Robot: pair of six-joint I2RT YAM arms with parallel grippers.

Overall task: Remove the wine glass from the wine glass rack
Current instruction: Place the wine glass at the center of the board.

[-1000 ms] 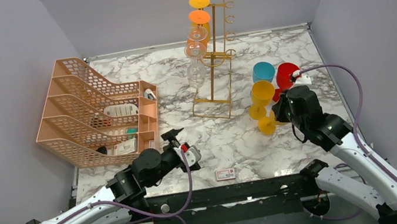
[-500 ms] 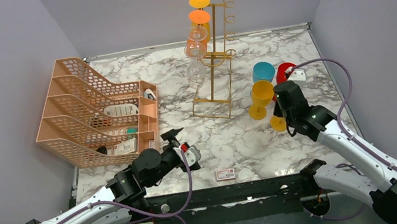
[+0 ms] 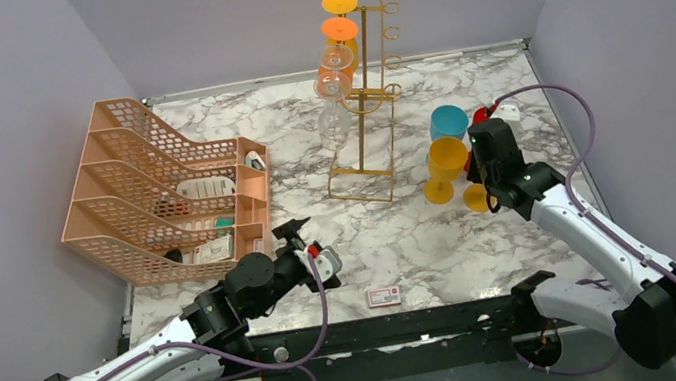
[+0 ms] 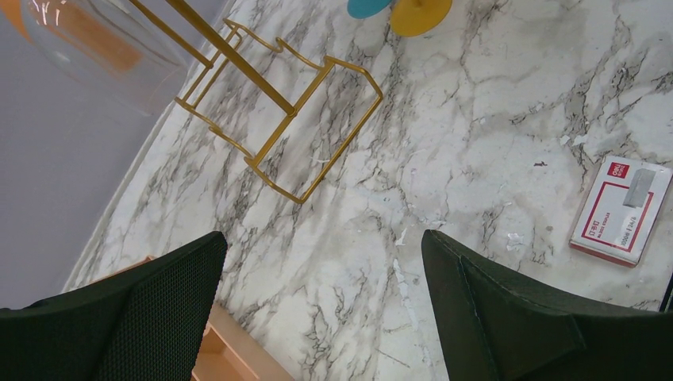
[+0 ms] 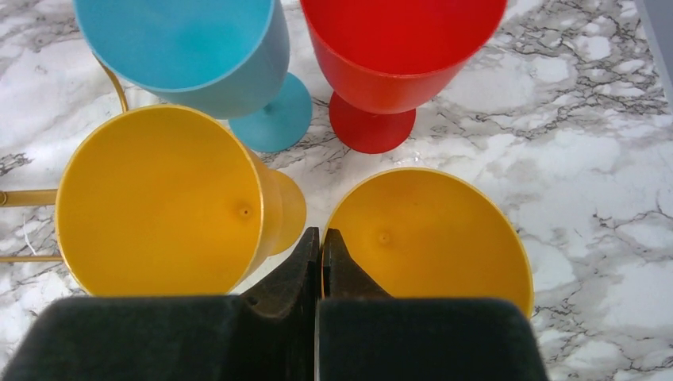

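Pressed together on the rim of one of two yellow glasses (image 5: 428, 238) near the right edge of the tabletop (image 3: 422, 239), the right end effector (image 5: 320, 242) could tip one sideways; the left end effector (image 4: 321, 238) sits spread.

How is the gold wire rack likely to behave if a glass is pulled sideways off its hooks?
The rack is tall, of thin wire, on a small open base frame, so it is probably light and may tip or slide on the smooth marble table. The glasses hang high on one side, which likely makes it top-heavy.
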